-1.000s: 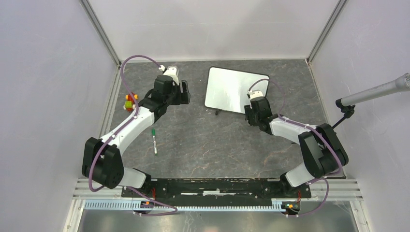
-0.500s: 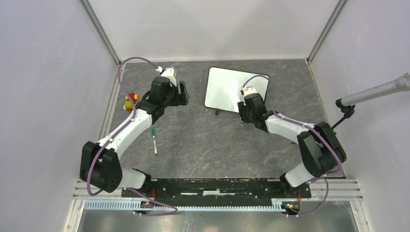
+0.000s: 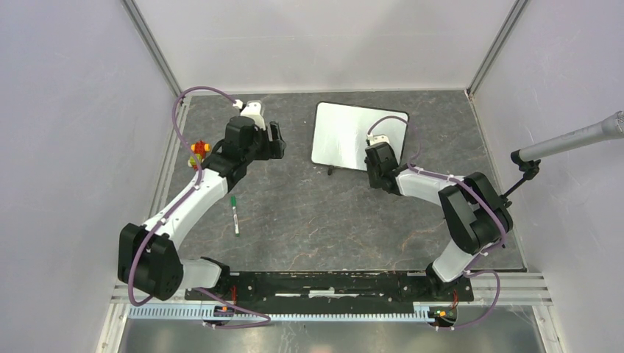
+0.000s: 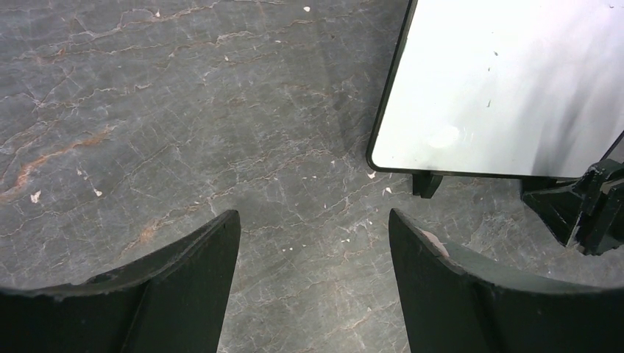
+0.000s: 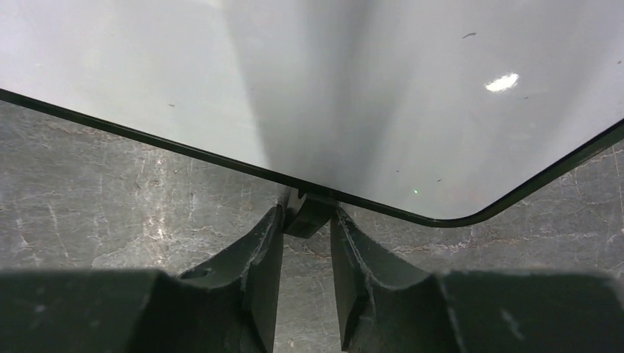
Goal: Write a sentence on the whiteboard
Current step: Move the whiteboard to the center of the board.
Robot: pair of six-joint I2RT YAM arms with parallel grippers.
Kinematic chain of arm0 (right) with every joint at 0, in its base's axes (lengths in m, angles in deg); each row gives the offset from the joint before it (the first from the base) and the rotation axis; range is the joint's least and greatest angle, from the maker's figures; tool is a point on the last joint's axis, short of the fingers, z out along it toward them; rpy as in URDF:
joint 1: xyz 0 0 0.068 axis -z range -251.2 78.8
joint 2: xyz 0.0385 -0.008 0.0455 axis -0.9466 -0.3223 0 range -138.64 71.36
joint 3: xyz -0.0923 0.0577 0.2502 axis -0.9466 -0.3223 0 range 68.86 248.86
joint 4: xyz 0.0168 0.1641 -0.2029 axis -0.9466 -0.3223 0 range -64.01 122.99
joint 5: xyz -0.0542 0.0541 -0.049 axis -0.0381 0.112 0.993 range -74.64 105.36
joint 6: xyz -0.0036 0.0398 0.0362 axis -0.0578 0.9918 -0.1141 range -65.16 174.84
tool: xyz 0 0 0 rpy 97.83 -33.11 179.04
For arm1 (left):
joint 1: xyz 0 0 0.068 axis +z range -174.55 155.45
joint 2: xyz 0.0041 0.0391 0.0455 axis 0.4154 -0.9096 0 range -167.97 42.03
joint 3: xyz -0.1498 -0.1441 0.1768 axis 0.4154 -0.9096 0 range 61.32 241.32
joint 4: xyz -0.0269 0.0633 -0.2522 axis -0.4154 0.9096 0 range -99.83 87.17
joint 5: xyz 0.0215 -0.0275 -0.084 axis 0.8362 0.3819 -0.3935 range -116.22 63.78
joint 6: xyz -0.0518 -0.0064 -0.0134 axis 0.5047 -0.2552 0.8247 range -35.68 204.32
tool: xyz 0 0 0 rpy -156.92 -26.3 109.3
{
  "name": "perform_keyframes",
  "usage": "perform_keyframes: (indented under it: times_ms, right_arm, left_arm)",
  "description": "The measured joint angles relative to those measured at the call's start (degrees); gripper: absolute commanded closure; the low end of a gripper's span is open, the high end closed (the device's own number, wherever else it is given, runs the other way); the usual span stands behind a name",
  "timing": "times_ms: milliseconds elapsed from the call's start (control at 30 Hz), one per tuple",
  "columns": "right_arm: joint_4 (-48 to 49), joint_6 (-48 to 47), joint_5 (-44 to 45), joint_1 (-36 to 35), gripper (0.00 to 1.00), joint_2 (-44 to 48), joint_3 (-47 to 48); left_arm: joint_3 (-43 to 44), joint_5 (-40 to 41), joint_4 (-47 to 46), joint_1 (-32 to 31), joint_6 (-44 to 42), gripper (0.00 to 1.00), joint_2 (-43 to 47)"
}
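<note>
The whiteboard [image 3: 346,136] lies at the back middle of the table, white with a thin black frame, and its surface is blank; the sentence is not in view. My right gripper [image 3: 376,157] is at the board's near right edge. In the right wrist view its jaws [image 5: 307,211] are closed round a small black foot [image 5: 309,220] under the whiteboard [image 5: 368,88], a fingertip touching each side. My left gripper [image 3: 277,140] hovers left of the board, open with only bare table between its fingers [image 4: 314,215]. The whiteboard [image 4: 508,81] shows at the upper right of that view.
A green marker [image 3: 234,213] lies on the dark stone table beside the left arm. Small coloured blocks [image 3: 197,153] sit at the left edge. A grey pole with a black clamp juts in from the right wall. Grey walls enclose the table.
My right gripper moved left and forward to the board's near edge and narrowed its jaws onto the foot. The left arm drifted slightly left, still open.
</note>
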Motion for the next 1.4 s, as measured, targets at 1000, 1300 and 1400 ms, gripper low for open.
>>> perform_keyframes:
  times_ms: [1000, 1300, 1400]
  right_arm:
    - [5.05, -10.67, -19.52, -2.34, 1.00, 10.64, -11.85]
    - [2.14, -11.87, -23.58, -7.58, 1.00, 16.02, -15.69]
    - [1.64, -11.82, -23.89, -8.85, 1.00, 19.04, -18.18]
  left_arm:
    - [-1.38, -0.07, 3.37, 4.92, -0.09, 0.19, 1.70]
    - [-1.38, -0.07, 3.78, 6.80, -0.09, 0.19, 2.49]
    - [-1.38, -0.11, 3.93, 7.56, -0.09, 0.20, 2.49]
